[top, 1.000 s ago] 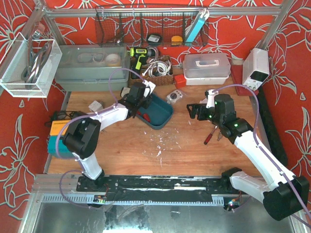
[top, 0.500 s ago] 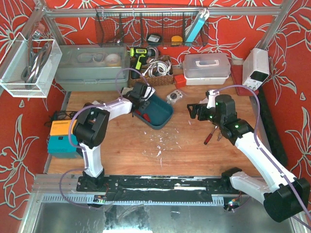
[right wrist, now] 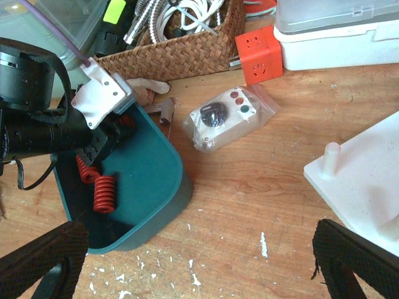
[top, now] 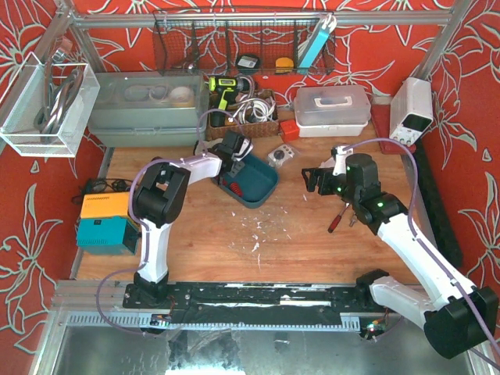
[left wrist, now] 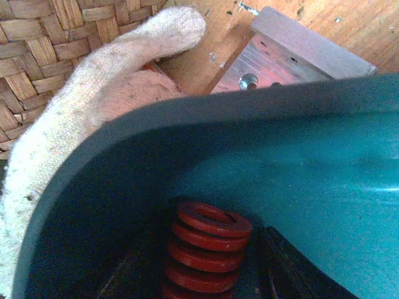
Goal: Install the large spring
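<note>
Where the left arm reaches across the back of the desk [top: 297, 234], the left fingers [top: 229, 166] dip into the rear corner of a teal tray [top: 262, 187]. From the left wrist camera, a red coil spring [left wrist: 206, 246] stands upright against the tray's inner wall. A dark shape flanks it on either side at the bottom of that view. Whether those fingers are clenched on the spring or only straddle it cannot be told from these views.

Behind the tray's rim lie a pale cloth [left wrist: 81, 112], a wicker basket [left wrist: 37, 37] and a metal block [left wrist: 293, 50]. The right wrist camera shows two more red springs [right wrist: 103, 193] lying loose on the tray floor, just beside the left arm's black wrist.

Right of the tray, a white knob box in a clear bag [right wrist: 227, 115] rests on the wood, with an orange cube [right wrist: 259, 47] behind it. Farther right, the right fingers [right wrist: 199, 255] hover above bare desk, spread wide and grasping nothing, aimed toward the tray. A white part with a short peg [right wrist: 361, 180] sits at the right edge of that view. A red-handled screwdriver [top: 336, 219] lies beside the right forearm.
</note>
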